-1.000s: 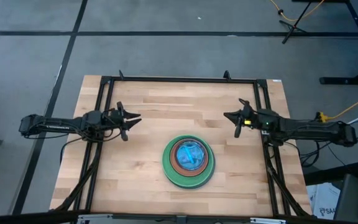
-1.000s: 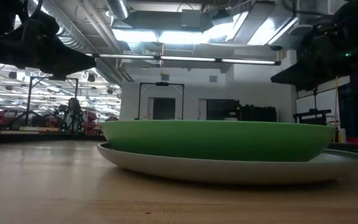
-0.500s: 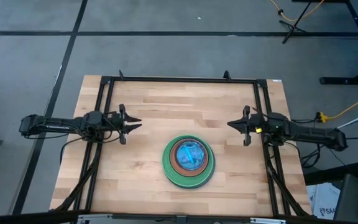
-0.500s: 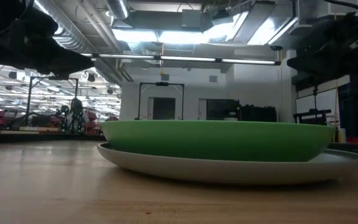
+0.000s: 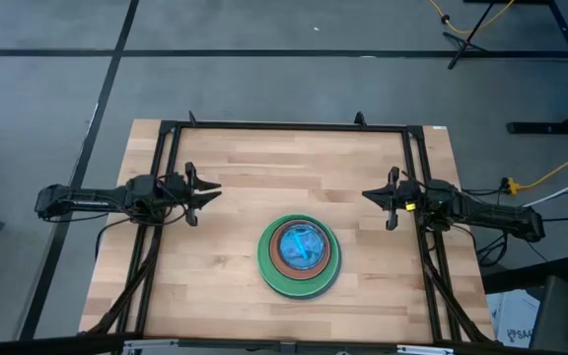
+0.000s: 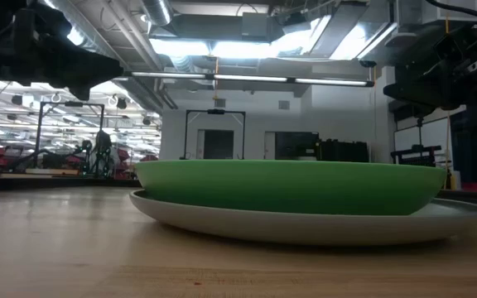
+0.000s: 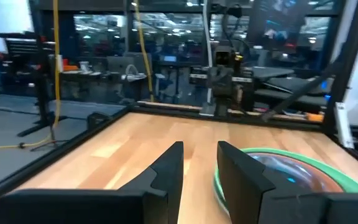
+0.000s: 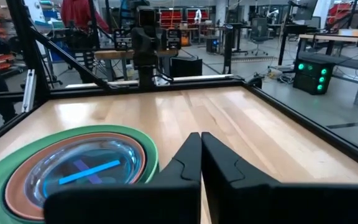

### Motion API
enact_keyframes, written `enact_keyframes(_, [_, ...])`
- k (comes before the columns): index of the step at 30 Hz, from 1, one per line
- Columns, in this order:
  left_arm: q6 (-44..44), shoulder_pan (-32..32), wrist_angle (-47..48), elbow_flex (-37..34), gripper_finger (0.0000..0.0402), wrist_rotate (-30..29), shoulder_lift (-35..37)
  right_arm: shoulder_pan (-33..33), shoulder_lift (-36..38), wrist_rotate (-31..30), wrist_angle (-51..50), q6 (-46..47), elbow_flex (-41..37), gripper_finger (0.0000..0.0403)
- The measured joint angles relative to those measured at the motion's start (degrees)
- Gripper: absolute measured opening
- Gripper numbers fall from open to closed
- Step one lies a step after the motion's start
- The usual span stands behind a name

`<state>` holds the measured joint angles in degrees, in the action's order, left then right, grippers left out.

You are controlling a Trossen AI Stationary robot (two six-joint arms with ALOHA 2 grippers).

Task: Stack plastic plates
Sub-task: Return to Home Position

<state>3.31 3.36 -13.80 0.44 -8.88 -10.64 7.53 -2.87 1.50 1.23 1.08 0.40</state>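
Observation:
One stack of round plates (image 5: 299, 254) rests on the wooden table, slightly toward its near edge. The low view shows a light green plate (image 6: 288, 186) sitting in a wider grey plate (image 6: 305, 225). From above, a brown plate (image 5: 280, 264) and a translucent blue one (image 5: 302, 247) lie inside them; any others are hidden. My left gripper (image 5: 210, 189) (image 7: 199, 149) hovers left of the stack, open by a narrow gap. My right gripper (image 5: 368, 195) (image 8: 201, 137) hovers right of the stack, shut. Neither touches a plate.
A black metal frame (image 5: 284, 125) runs along the table's far, left and right edges. Bare wood (image 5: 284, 168) lies between the grippers and on the far half. Beyond the table, a person in red (image 8: 79, 12) stands among the workshop benches.
My right gripper has drawn back toward the table's right edge and a little toward the near edge. My left gripper has barely moved. The stack of plates has stayed where it was.

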Motion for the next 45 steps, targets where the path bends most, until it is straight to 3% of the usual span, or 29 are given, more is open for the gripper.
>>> enact_keyframes(4, [-0.40, -0.02, 3.79, 0.00, 0.0092, 1.08, 2.41, 0.00, 0.00, 0.01, -0.02, 0.00, 0.00, 0.0001])
enact_keyframes(10, [1.65, 0.00, 7.27, 0.00, 0.0092, -3.25, 4.35, 0.00, 0.00, -0.01, -0.04, 0.09, 0.00, 0.0001])
enact_keyframes(45, [3.15, -0.02, 7.36, 0.00, 0.0092, -5.07, 4.29, 0.00, 0.00, 0.00, -0.13, 0.11, 0.00, 0.0001])
